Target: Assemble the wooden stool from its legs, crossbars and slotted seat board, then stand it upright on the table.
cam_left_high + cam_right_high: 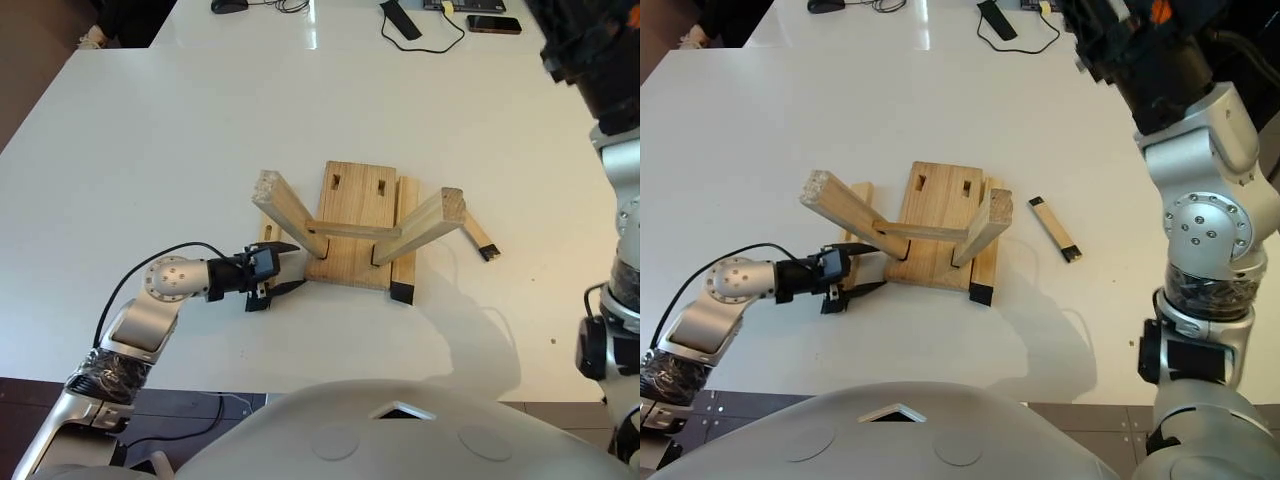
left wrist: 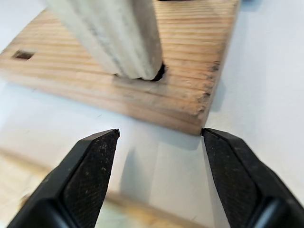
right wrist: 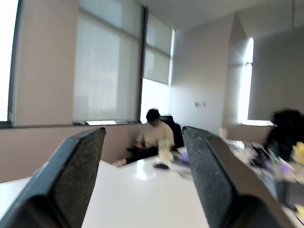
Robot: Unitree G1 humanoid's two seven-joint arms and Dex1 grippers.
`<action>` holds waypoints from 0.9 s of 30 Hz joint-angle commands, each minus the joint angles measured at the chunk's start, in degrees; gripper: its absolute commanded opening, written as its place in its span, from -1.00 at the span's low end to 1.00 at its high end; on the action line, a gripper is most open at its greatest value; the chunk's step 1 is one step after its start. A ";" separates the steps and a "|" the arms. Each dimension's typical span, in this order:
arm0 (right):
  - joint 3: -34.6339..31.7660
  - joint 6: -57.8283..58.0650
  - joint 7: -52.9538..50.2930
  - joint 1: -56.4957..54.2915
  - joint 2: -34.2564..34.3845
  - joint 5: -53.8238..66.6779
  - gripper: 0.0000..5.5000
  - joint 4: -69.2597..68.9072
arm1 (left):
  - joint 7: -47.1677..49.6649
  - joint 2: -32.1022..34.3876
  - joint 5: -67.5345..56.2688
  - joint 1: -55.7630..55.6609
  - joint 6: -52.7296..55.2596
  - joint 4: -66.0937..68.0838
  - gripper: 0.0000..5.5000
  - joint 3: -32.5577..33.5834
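Shows the slotted seat board [image 1: 355,215] lying flat near the middle of the white bench [image 1: 150,150], two slots at its far end unfilled. Shows a left leg [image 1: 288,212] and a right leg [image 1: 425,225] plugged into the near slots and splaying outward, tied by a crossbar [image 1: 355,231] between them. Leaves a third leg [image 1: 405,262] flat against the board's right edge, a short loose crossbar [image 1: 481,239] lying apart farther right, and what may be a fourth leg [image 1: 267,232] flat at the left edge, half hidden beneath the tilted one. Puts the job at roughly halfway, by the look of it: two legs to fit, nothing upright yet.

Places the left pincer [image 1: 297,266] low over the bench at the board's near left corner, spread wide, pinching nothing but touching that corner with one fingertip, aimed at the seated base of the left leg. To do the step well: advance squarely, close on the leg low down near its slot, and press straight into the board rather than levering at the top, to avoid popping the crossbar joint loose. Keep the fingers clear of the flat piece alongside. Finds the right pincer [image 3: 144,130] held high and well away from the wood, likewise spread and empty.
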 commanded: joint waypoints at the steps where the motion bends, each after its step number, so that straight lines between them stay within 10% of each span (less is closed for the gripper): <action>1: 14.24 -4.79 7.04 11.36 1.42 -15.85 0.09 4.99 | -0.51 1.74 2.56 -2.66 -2.26 4.57 0.18 0.58; 11: 26.26 -11.14 15.48 15.39 5.04 -34.77 0.09 17.43 | -0.65 1.76 7.41 -3.41 -8.95 10.90 0.18 -2.87; 27: 20.18 -19.70 26.91 19.86 -8.10 -38.72 0.09 29.04 | 3.30 2.12 8.72 -3.30 -11.88 17.50 0.18 -2.30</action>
